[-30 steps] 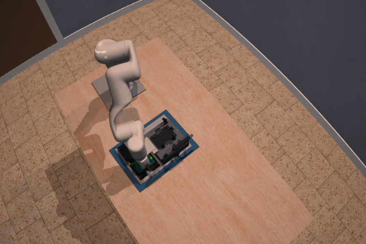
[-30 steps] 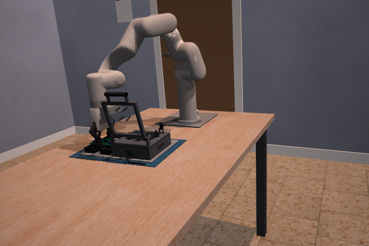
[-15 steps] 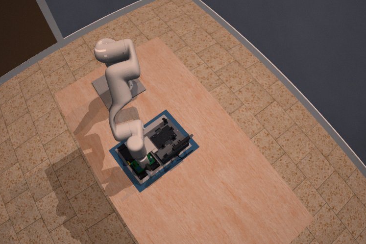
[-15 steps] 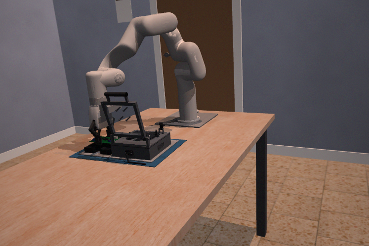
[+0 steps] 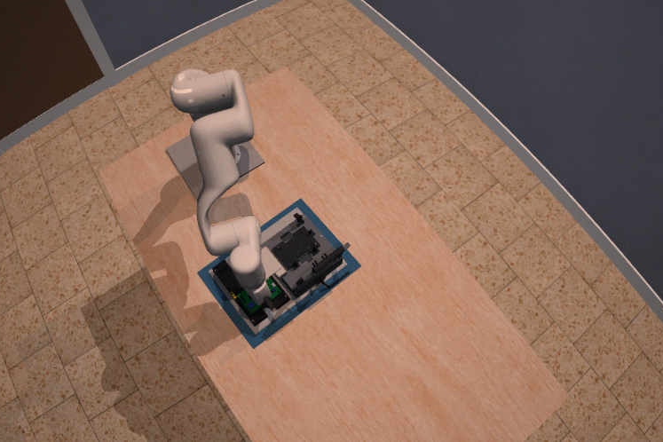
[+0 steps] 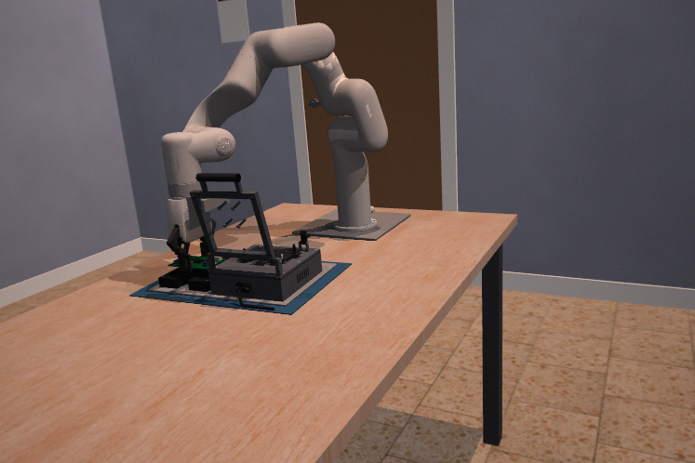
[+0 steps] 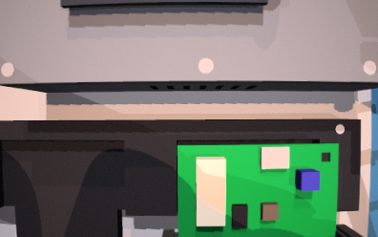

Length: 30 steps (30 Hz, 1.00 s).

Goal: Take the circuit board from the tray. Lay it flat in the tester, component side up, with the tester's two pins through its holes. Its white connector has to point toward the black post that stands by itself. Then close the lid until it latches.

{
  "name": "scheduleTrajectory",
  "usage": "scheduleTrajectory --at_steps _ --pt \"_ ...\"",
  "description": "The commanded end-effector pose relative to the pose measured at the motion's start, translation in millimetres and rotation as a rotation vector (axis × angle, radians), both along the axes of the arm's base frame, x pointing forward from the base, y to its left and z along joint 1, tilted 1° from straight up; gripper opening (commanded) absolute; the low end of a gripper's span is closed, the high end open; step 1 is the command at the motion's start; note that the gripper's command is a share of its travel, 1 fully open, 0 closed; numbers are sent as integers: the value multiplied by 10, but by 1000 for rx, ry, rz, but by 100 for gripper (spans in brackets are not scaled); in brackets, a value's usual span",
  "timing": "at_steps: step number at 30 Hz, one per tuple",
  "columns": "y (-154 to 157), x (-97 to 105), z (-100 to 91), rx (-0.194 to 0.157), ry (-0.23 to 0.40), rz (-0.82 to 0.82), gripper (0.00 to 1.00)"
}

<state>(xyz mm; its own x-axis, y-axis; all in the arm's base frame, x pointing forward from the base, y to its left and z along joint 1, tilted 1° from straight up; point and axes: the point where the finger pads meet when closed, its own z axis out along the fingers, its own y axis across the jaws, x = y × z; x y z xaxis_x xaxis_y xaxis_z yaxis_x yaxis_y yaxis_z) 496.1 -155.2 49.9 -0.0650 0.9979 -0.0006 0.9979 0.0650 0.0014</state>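
The gripper (image 5: 260,303) (image 6: 194,261) (image 7: 260,234) — fingers spread wide — grips the circuit board (image 5: 248,301) (image 6: 199,263) (image 7: 258,188) above its tray (image 5: 226,275) (image 6: 169,280) (image 7: 148,130), nearer the tabletop's (image 5: 394,312) (image 6: 194,382) left long edge, seen from the top, than its right.

No text, label, brand, number or sign can be read anywhere here.

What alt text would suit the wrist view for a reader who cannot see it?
A green circuit board, components up, with a long white connector, above a black tray; beyond it stands the grey tester.
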Motion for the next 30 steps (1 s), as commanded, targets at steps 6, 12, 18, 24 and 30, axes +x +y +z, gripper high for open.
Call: scheduleTrajectory --at_steps 6,12,18,24,30 --pt "-8 9 66 -1 -3 -1 79" --pt "-9 8 162 -1 -3 -1 79" --pt "-10 7 295 -1 -3 -1 79" --pt "-11 6 467 -1 -3 -1 79" --pt "-12 5 568 -1 -3 -1 79"
